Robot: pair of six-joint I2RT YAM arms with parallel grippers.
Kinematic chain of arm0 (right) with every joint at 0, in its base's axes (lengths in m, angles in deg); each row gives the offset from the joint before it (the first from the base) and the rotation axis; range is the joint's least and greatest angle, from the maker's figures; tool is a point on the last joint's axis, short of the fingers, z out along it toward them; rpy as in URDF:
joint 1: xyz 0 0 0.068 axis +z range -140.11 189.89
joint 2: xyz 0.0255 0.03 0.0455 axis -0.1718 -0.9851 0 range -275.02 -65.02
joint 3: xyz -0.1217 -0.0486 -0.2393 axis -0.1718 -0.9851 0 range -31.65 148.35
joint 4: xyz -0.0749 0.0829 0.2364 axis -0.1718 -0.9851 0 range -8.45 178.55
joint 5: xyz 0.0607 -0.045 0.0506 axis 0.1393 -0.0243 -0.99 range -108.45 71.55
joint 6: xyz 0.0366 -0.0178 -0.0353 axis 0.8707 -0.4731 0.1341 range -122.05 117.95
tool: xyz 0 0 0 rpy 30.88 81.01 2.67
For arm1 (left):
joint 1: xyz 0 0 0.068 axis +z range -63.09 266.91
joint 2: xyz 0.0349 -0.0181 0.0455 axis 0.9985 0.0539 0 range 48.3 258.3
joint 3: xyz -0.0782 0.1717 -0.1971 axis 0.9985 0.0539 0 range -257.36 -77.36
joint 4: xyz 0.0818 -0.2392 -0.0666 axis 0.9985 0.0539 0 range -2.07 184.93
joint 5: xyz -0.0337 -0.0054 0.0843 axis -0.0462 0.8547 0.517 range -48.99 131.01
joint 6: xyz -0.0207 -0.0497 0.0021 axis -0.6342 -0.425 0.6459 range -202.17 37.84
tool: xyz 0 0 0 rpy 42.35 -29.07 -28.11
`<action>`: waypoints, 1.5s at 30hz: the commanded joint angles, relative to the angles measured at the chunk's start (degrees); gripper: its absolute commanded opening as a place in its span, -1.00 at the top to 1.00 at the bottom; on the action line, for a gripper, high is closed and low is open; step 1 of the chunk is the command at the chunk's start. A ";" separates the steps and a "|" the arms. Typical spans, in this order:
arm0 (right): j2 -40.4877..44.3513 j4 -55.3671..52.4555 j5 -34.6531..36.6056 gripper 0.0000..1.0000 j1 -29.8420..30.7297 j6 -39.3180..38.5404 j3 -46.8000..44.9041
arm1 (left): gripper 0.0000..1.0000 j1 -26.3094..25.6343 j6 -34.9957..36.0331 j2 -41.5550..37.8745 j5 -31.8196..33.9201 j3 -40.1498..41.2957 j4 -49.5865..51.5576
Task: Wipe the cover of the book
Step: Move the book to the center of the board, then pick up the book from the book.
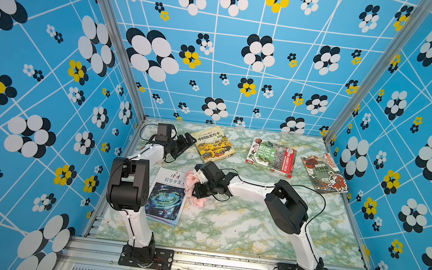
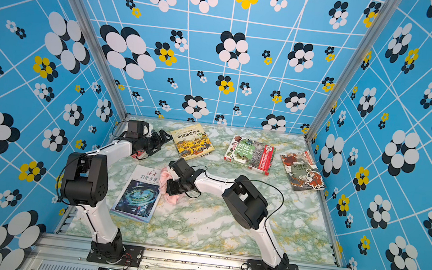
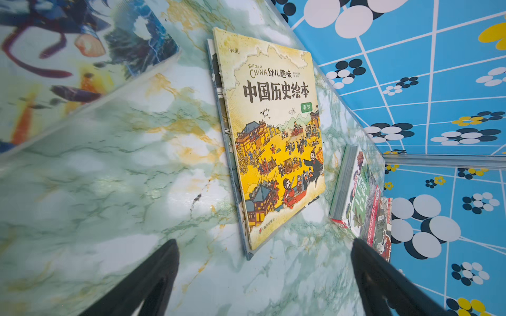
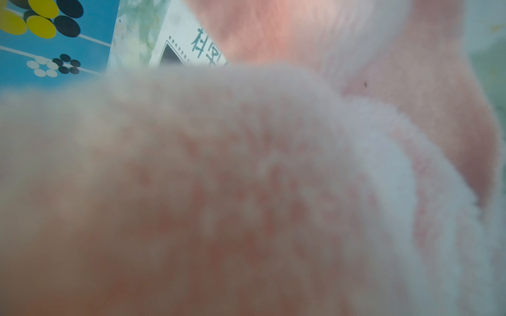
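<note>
The book (image 1: 165, 204) (image 2: 137, 198) with a white title band and a blue space picture lies flat at the front left, partly under the left arm's elbow. A fluffy pink cloth (image 1: 198, 201) (image 2: 172, 199) bunches against its right edge and overlaps the top right corner. My right gripper (image 1: 194, 188) (image 2: 169, 186) is shut on the cloth, its fingertips buried in it. In the right wrist view the cloth (image 4: 246, 191) fills nearly everything, with a strip of the book (image 4: 189, 41) beyond. My left gripper (image 1: 187, 145) (image 2: 163, 140) (image 3: 264, 243) stands open and empty at the back left.
A yellow history picture book (image 1: 212, 143) (image 3: 273, 136) lies just ahead of the left gripper. A green and red book (image 1: 270, 155) and a book with a red beast (image 1: 324, 173) lie along the back right. Another cover (image 3: 68, 54) lies beside the left gripper. Patterned walls enclose three sides.
</note>
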 commanded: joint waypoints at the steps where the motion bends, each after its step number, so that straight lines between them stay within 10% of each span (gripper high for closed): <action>1: -0.75 -0.73 -0.87 1.00 -0.92 0.52 -2.10 | -0.99 -1.48 -4.09 3.59 -3.28 -0.05 -8.07; 15: 27.77 1.60 9.33 1.00 -11.21 0.49 -34.16 | -0.99 -2.40 -10.43 15.74 -4.05 -9.27 -19.14; 45: 33.19 -1.57 11.40 1.00 -12.29 0.96 -36.93 | -1.00 -1.27 -11.82 27.33 3.96 -22.94 -12.32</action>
